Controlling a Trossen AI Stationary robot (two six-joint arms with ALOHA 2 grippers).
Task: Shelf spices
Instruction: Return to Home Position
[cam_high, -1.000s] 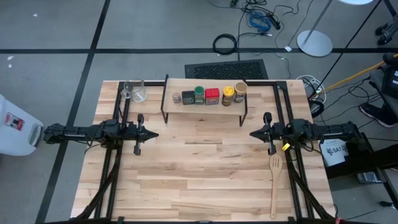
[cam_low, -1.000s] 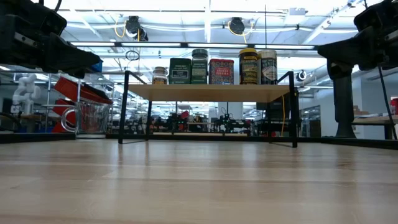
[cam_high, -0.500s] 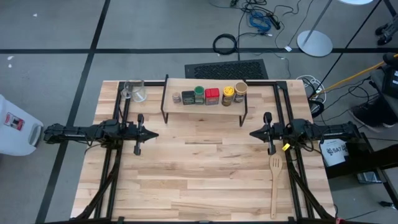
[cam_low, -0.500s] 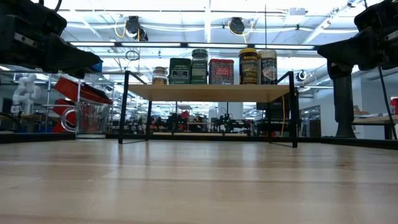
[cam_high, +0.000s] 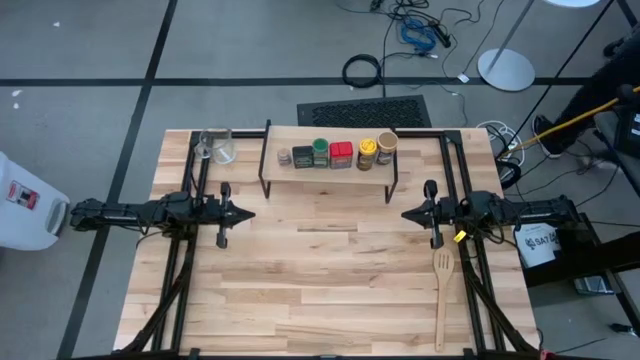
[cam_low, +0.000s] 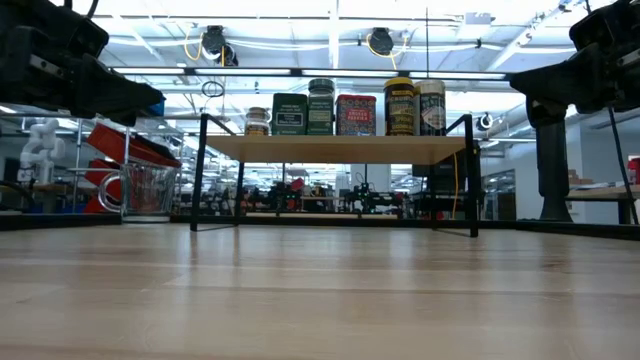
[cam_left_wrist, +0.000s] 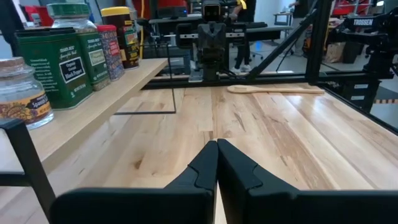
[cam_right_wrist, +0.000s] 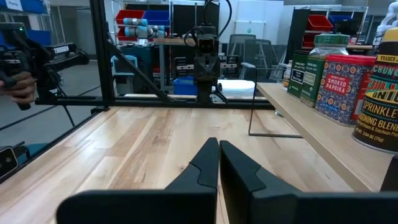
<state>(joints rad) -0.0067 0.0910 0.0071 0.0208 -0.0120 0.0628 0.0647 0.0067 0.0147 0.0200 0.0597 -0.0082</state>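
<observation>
- Nothing on the table (cam_high: 330, 290) has moved since the earlier frame. Only a person (cam_high: 600, 75) off the table, out past 2 o'clock, has shifted. Both arms sit just where they were, so the trip back to rest looks finished.
- The left gripper (cam_left_wrist: 216, 144) has its two fingers pressed together with nothing between them. It hangs over the table at 9 o'clock and points toward 3 o'clock, well apart from the shelf (cam_high: 300, 135).
- The right gripper (cam_right_wrist: 219, 143) has its fingers together too and holds nothing. It is at 3 o'clock and points toward 9 o'clock, so the two grippers face each other.
- Both arms lie long and flat. They reach in from the table's two sides, level with each other.
- The shelf stands at 12 o'clock, by the far edge of the table.
- All six spices stand upright in one row on its plank, close side by side. From the 9 o'clock end they are the tiny brown jar (cam_high: 284, 157), dark tin (cam_high: 302, 157), green-lidded jar (cam_high: 320, 152), red square tin (cam_high: 341, 154), yellow jar (cam_high: 367, 152) and tall tan jar (cam_high: 386, 148).
- A glass cup (cam_high: 222, 148) stands on the table at about 11 o'clock, beside the shelf. A wooden spatula (cam_high: 441, 300) lies at 4 o'clock, near the right arm.
- My guess is that the job is done — no spice is left on the table.
</observation>
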